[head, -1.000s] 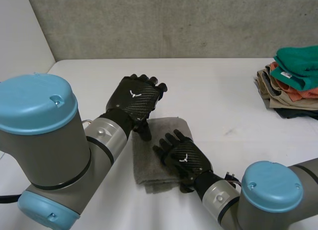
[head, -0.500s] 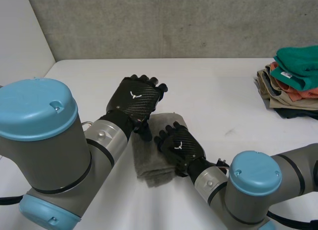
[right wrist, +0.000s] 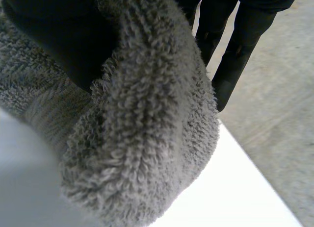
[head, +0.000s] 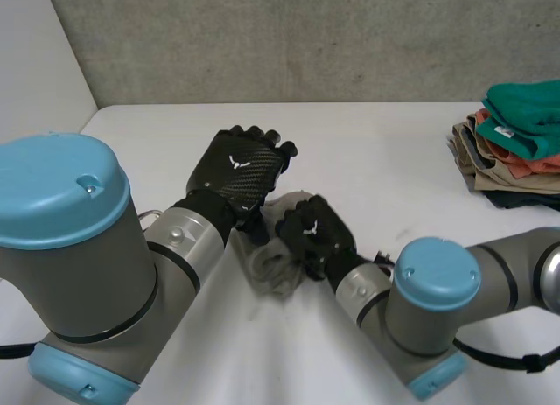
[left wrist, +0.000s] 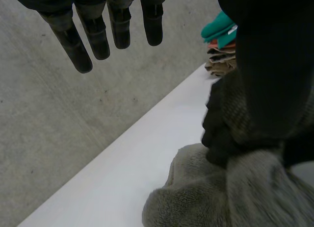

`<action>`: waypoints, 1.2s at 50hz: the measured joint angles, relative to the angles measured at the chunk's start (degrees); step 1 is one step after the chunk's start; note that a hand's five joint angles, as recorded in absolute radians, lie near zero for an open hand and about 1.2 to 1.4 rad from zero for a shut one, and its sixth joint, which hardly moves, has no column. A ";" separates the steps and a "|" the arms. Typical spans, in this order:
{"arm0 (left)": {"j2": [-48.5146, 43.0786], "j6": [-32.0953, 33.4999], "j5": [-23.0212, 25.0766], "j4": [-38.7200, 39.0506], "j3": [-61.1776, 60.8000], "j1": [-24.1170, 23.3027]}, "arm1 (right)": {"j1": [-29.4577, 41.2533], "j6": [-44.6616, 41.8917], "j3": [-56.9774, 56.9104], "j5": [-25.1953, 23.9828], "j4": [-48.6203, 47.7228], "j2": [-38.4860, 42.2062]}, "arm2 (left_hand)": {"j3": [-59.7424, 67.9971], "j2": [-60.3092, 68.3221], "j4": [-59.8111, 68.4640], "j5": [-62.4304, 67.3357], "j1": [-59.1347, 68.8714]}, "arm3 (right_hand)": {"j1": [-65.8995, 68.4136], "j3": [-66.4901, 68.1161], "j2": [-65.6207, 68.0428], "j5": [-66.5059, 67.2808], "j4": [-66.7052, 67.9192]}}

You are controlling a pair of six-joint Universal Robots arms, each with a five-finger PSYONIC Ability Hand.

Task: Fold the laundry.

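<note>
Fluffy grey terry towel (right wrist: 140,138), smooth matt white table (head: 394,160), rough concrete wall (head: 306,38).

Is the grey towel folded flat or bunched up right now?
Bunched up: the grey towel is crumpled into a lump, pinched by the right hand.

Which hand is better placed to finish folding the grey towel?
The right hand, probably: it grips the bunched grey towel, while the left hand hovers above it, fingers straight, holding nothing.
</note>
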 measured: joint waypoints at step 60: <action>1.46 0.10 12.18 6.87 0.91 -4.92 | -57.85 33.73 -32.32 -25.13 -14.36 16.11 | 0.00 0.00 0.00 0.00 0.00 | -38.02 -43.50 -44.35 -36.55 -44.80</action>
